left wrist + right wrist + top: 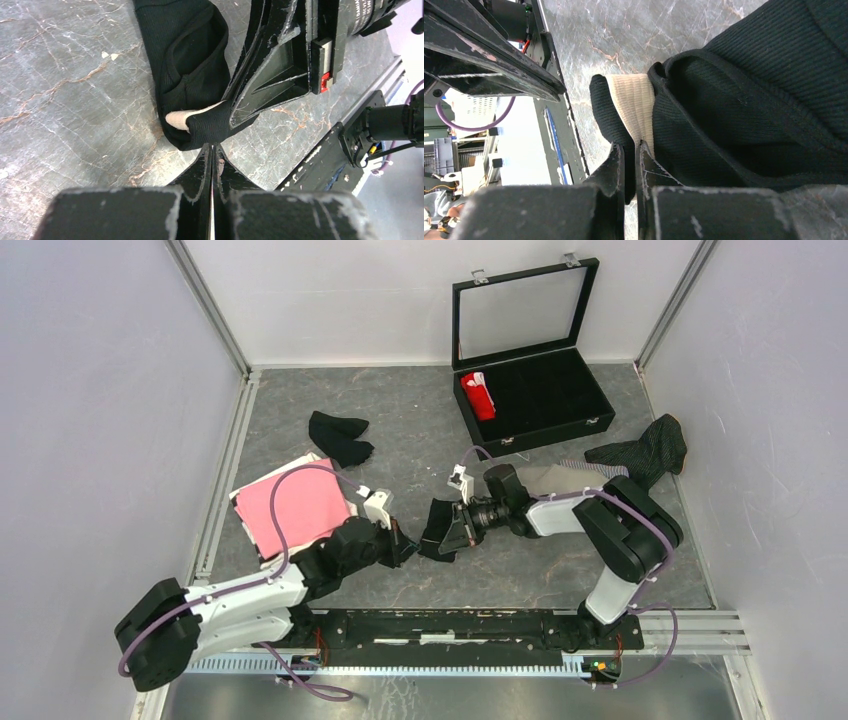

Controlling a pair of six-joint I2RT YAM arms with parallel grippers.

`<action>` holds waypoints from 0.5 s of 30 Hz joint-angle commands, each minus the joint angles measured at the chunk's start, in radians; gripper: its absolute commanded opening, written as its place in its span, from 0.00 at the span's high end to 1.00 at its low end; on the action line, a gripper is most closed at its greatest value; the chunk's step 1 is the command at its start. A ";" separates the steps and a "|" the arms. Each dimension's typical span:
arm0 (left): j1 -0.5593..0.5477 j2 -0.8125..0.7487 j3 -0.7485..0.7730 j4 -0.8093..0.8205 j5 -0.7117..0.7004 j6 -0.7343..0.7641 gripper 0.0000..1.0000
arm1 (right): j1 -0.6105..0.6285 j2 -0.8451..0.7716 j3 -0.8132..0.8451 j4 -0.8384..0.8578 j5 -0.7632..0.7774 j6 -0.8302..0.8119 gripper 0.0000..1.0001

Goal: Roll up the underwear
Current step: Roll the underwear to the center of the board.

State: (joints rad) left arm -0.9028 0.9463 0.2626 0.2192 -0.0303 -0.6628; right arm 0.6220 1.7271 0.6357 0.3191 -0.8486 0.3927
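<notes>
Note left gripper (pixel 211 147) fully closed, fingertips against the hem of the black underwear (pixel 185 65); pinching cloth or merely touching it, cannot tell. Note right gripper (pixel 629 146) clamped on the same garment, nipping black cloth beside a beige lining patch (pixel 634 102). Find both grippers tip to tip, low over the table (pixel 400 410), in front of the black case (pixel 530 435) and slightly to its left. Find the held garment folded into a narrow strip there, not rolled. See red underwear (pixel 478 395) bundled inside the case at its left end, below the raised glass lid (pixel 520 310). Locate second black piece (pixel 338 437) left of the case, pink piece (pixel 295 510) farther left and well in front of it, pinstriped piece (pixel 650 450) just off the case's right front corner
</notes>
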 commanded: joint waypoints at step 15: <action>-0.001 0.009 0.065 0.029 0.056 0.066 0.98 | -0.013 0.063 -0.029 -0.062 0.092 0.048 1.00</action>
State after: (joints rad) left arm -0.9028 0.9440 0.2810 0.2184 0.0013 -0.6590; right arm 0.6174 1.7283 0.6086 0.3328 -0.8776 0.4469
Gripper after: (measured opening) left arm 0.028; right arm 0.048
